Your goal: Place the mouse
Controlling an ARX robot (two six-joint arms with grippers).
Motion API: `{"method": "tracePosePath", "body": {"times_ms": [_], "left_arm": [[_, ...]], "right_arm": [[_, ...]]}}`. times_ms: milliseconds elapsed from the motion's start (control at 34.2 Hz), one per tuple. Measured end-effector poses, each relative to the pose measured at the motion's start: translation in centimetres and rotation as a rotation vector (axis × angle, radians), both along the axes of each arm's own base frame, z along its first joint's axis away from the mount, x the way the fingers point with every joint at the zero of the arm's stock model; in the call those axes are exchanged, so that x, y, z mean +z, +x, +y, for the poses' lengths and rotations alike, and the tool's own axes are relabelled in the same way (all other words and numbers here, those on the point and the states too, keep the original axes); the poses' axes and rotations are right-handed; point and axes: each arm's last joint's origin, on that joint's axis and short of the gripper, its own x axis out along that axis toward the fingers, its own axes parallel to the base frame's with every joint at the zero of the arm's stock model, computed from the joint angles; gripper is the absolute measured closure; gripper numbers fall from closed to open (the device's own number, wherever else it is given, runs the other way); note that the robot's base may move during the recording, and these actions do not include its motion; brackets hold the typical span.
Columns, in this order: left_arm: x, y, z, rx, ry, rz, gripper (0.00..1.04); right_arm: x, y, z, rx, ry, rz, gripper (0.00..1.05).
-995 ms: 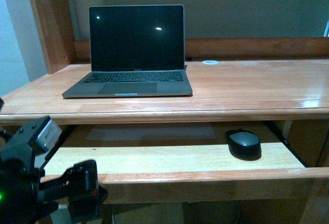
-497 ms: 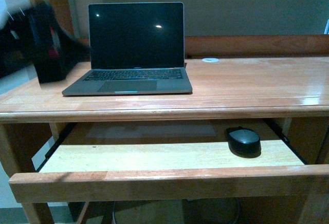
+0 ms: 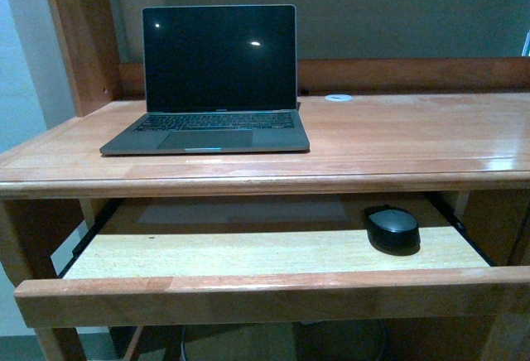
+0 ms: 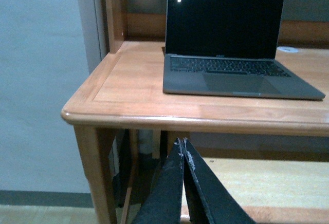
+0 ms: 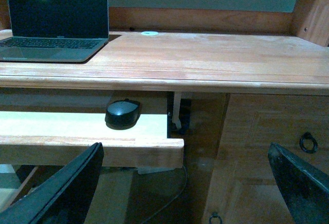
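One mouse (image 3: 393, 230) is lying on the tray (image 3: 232, 253) that is standing pulled out beneath the desk (image 3: 397, 141). It is close to the tray's right edge and nearer its back edge than its raised front rail. It is resting flat, domed top up, with nothing touching it. In the right wrist view the same mouse (image 5: 123, 113) is showing near the tray's right edge, with bare tray between it and the front right corner

A laptop (image 3: 217, 79) is sitting open on the desk's left half. Its screen is dark and its base is lying square to the front edge, a little back from it. A small white disc (image 3: 338, 97) is lying at the desk's back edge, just right of the laptop's lid

Neither arm is showing in the front view. The left gripper (image 4: 182, 146) is hanging in front of the desk's front left corner, its fingers (image 4: 169, 193) pressed together with nothing between them. The right gripper (image 5: 185, 152) is hovering in front of the desk, its fingers (image 5: 67, 193) spread wide and holding nothing. The mouse is lying well apart from them. Under the desk's right end a cabinet front is carrying a ring pull (image 5: 308, 142), and a cable (image 5: 172, 196) is trailing down beside the tray's right edge
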Motion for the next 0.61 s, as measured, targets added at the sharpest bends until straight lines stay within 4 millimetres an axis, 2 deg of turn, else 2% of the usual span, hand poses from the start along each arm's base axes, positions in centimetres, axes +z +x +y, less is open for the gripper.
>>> {"method": "tracePosePath", "body": {"times_ms": [88, 234, 351, 614], "left_arm": [[-0.9, -1.1, 0.5, 0.004, 0.006, 0.015, 1.03], [-1.2, -2.4, 0.9, -0.001, 0.004, -0.004, 1.03], [-1.9, -3.4, 2.2, 0.018, 0.004, 0.009, 1.03], [-2.2, -4.9, 2.1, -0.002, 0.004, -0.001, 1.03]], "right_arm": [[0.0, 0.0, 0.0, 0.000, 0.000, 0.000, 0.07], [0.0, 0.0, 0.0, 0.000, 0.000, 0.000, 0.07], [0.0, 0.0, 0.0, -0.001, 0.000, 0.000, 0.07], [0.0, 0.0, 0.0, 0.000, 0.000, 0.000, 0.07]]}}
